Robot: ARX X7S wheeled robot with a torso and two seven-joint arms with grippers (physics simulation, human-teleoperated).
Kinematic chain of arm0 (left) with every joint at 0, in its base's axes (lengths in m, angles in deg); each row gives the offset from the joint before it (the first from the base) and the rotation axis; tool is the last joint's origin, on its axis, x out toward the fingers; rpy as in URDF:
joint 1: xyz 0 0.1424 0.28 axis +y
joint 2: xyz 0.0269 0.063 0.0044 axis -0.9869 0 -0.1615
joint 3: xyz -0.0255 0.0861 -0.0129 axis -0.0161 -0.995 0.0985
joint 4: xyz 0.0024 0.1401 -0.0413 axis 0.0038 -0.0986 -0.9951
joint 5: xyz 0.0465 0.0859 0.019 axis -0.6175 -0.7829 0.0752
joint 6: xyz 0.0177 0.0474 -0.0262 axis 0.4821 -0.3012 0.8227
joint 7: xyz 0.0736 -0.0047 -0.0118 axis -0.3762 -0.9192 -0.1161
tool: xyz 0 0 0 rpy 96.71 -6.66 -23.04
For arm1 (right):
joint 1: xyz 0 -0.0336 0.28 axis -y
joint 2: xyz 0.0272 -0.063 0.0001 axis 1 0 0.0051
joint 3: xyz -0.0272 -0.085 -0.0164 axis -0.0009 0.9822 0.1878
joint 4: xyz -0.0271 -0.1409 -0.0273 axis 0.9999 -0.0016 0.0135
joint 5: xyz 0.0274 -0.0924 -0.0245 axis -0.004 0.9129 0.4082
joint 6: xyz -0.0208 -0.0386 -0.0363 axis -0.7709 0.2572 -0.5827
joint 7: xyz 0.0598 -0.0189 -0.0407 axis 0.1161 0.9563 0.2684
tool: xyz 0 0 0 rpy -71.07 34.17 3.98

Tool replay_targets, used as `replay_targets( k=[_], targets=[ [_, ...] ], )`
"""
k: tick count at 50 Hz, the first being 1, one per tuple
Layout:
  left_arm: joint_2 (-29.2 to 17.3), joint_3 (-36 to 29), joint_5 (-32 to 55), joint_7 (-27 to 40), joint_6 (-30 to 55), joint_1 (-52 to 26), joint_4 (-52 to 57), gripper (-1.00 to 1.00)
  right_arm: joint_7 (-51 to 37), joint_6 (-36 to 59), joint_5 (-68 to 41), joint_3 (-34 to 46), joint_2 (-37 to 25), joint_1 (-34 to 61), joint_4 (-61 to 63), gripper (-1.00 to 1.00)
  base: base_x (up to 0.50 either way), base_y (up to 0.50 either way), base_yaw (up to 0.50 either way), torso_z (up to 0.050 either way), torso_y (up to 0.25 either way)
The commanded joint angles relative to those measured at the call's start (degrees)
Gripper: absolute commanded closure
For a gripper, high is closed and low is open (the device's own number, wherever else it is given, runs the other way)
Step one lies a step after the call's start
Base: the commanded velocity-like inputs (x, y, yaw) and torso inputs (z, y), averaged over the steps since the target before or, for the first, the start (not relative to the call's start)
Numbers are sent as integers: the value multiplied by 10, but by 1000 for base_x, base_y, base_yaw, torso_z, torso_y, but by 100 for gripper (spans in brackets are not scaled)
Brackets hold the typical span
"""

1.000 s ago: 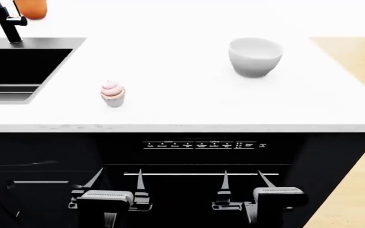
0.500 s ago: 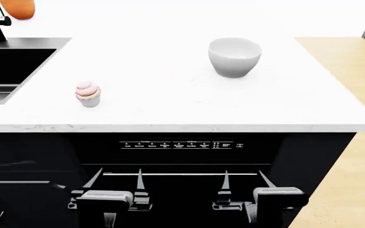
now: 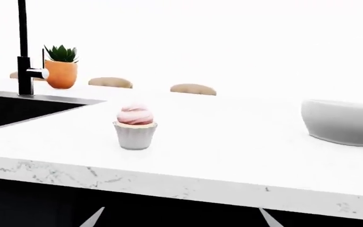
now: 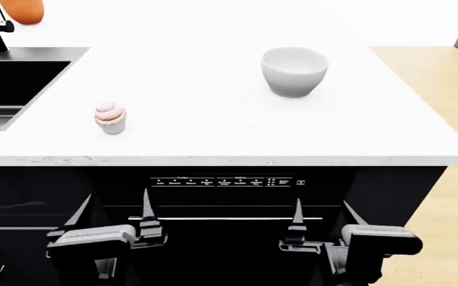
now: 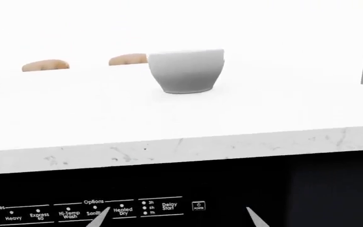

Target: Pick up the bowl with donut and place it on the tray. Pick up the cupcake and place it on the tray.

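Bowl [image 4: 294,71] and cupcake [image 4: 110,118] well apart.

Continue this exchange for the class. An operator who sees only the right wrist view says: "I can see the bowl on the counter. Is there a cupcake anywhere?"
Observer: Yes. The cupcake stands upright on the counter, left of the bowl and nearer the front edge.
Operator: Where is the left hand?
Observer: The left hand is open and empty, below the counter's front edge, roughly under the cupcake.
Operator: What lies beyond the cupcake on that side?
Observer: A black sink is set into the counter, with a black tap and an orange plant pot behind it. No tray shows in any view.
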Motion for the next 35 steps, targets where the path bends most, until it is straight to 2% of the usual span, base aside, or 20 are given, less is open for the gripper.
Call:
replay_targets(
  k=[1, 7, 11, 16, 19, 21, 24, 27, 29, 31, 35],
  targets=[
    [-49, 34, 43, 74, 215, -31, 223, -100, -64, 193, -73, -34, -53, 20, 228, -100, 0, 0, 0, 0, 0],
    [-83, 76, 143, 117, 427, -129, 341, -100, -135, 386, -200, -106, -93, 89, 367, -100, 0, 0, 0, 0, 0],
    [-94, 140, 265, 168, 608, -235, 398, -100, -216, 515, -366, -194, -116, 166, 429, -100, 0, 0, 0, 0, 0],
    [-84, 210, 408, 239, 775, -356, 420, -100, -309, 575, -518, -241, -144, 236, 431, -100, 0, 0, 0, 0, 0],
    [-60, 262, 520, 293, 872, -433, 407, -100, -394, 604, -636, -242, -176, 298, 413, -100, 0, 0, 0, 0, 0],
    [-71, 271, 635, 384, 885, -478, 363, -100, -459, 600, -736, -230, -206, 350, 381, -100, 0, 0, 0, 0, 0],
    [-115, 238, 807, 553, 864, -541, 264, -100, -522, 568, -875, -193, -252, 437, 315, -100, 0, 0, 0, 0, 0],
    [-173, 128, 925, 679, 834, -621, 150, -100, -568, 552, -979, -122, -290, 546, 248, -100, 0, 0, 0, 0, 0],
    [-197, 58, 970, 714, 828, -679, 88, -100, -578, 550, -1016, -81, -295, 609, 203, -100, 0, 0, 0, 0, 0],
    [-213, 14, 988, 720, 831, -721, 39, -100, -576, 560, -1032, -48, -296, 653, 160, -100, 0, 0, 0, 0, 0],
    [-239, -13, 1012, 703, 828, -774, -31, -100, -551, 590, -1040, -6, -295, 718, 82, -100, 0, 0, 0, 0, 0]
  ],
)
